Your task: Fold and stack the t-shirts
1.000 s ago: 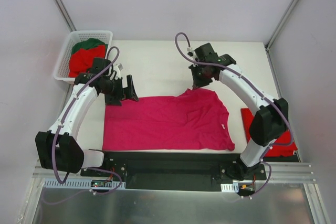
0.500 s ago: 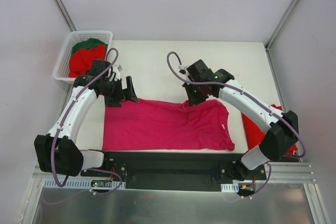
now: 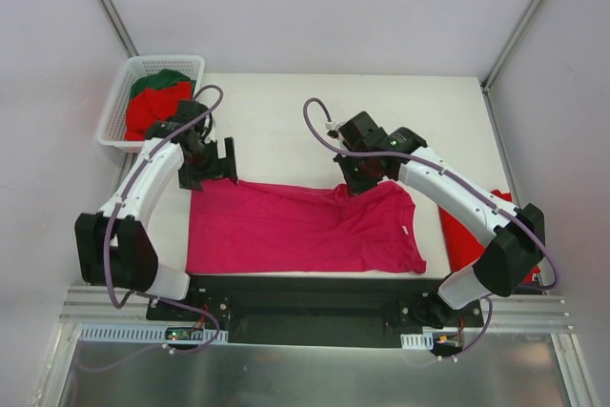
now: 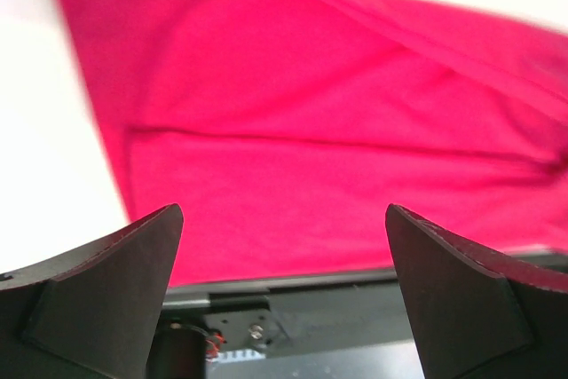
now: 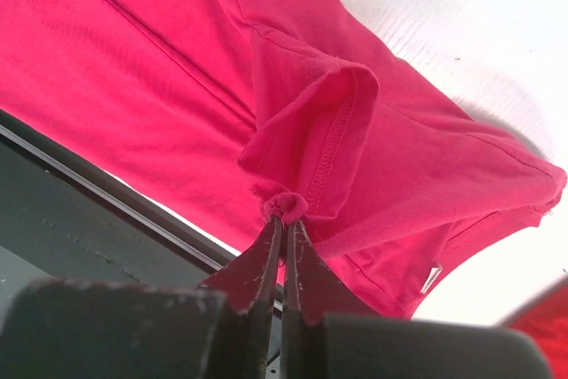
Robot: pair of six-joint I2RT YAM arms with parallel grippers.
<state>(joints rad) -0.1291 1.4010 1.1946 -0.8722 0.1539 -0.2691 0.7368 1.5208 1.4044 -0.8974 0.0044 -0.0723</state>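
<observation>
While the right gripper (image 5: 284, 217) clamps a bunched hem of the magenta t-shirt (image 3: 286, 231), spread across the near desk (image 3: 286, 111), the left gripper (image 4: 282, 215) hovers wide open over its far-left corner.

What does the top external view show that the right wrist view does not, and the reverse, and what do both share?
Only the top external view: the white plastic lattice basket holding a bright red shirt and a dark green shirt, and the open left gripper by the far left corner of the magenta-pink cloth t-shirt. Only the right wrist view: up close, the right gripper shut on a bunch of that shirt's stitched hem. Both: the pink shirt on the white table, and a bright red cloth at the right.
</observation>
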